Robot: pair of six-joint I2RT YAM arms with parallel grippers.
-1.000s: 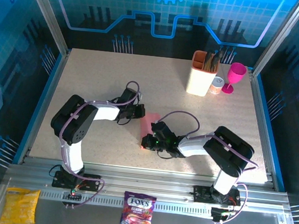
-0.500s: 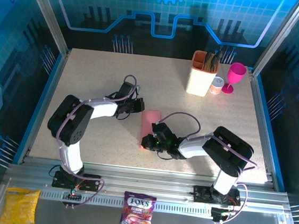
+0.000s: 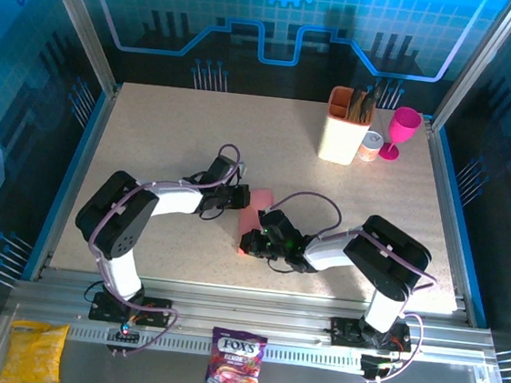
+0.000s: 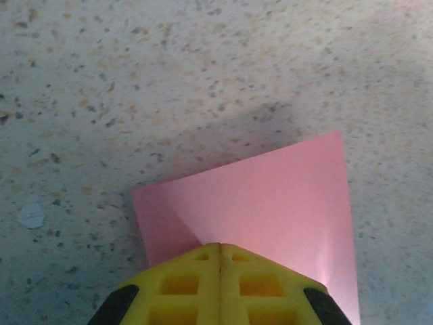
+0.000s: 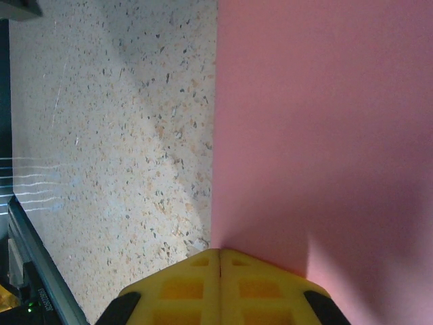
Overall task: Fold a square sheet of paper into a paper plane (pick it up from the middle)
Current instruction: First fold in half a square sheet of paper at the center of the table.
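slim salmon-pink folded paper plane (image 3: 256, 210) flat mid-table | left gripper (image 4: 220, 249) jaws together, tips on its left edge | right gripper (image 5: 220, 254) jaws together at its near corner | bare speckled tabletop (image 3: 152, 135) left and beyond it

Left hand (image 4: 220, 246) returned onto paper plane (image 4: 270, 203)

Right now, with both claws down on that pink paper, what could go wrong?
The pink paper is thin, with the shut left gripper at one end and the shut right gripper at its edge. If either slides, the sheet could drag across the table, skewing the crease, or it could crumple.
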